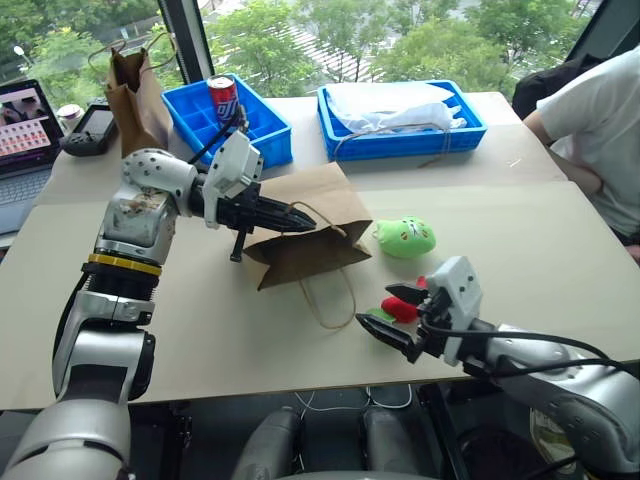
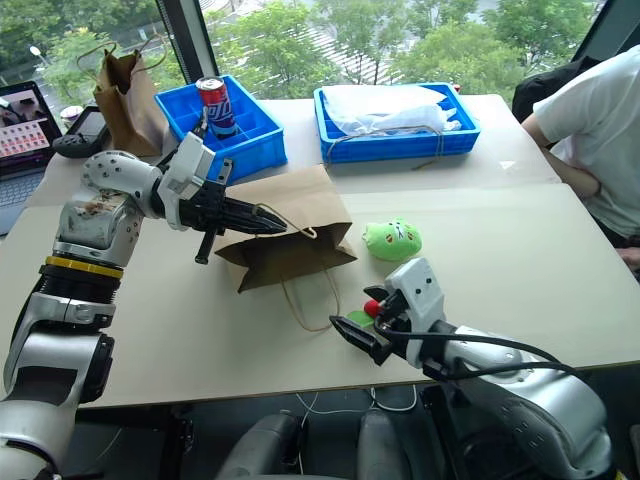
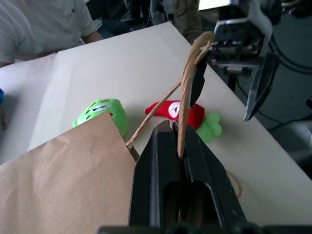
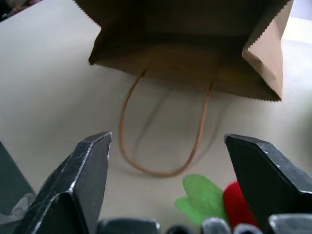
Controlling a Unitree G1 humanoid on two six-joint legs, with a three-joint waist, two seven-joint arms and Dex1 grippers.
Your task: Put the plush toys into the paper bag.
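Note:
The light-brown paper bag [image 1: 312,222] lies on its side in the middle of the table, its mouth facing me. My left gripper [image 1: 303,217] is shut on the bag's upper twine handle [image 3: 187,83] and holds the upper side of the mouth raised. The lower handle [image 4: 161,141] lies flat on the table. Just right of the bag rests the round light-green plush toy [image 1: 405,237]. The red chili plush toy [image 1: 403,309] lies near the front edge with its green leaf [image 4: 200,197] toward the bag. My right gripper [image 1: 374,306] is open, above the table, facing the bag's lower handle.
A narrower, darker paper bag [image 1: 136,95] stands at the back left beside a laptop [image 1: 24,128]. Two blue bins sit at the back, one [image 1: 268,130] with a soda can [image 1: 222,95], the other [image 1: 468,130] with white plastic. A person [image 1: 592,130] sits at the right edge.

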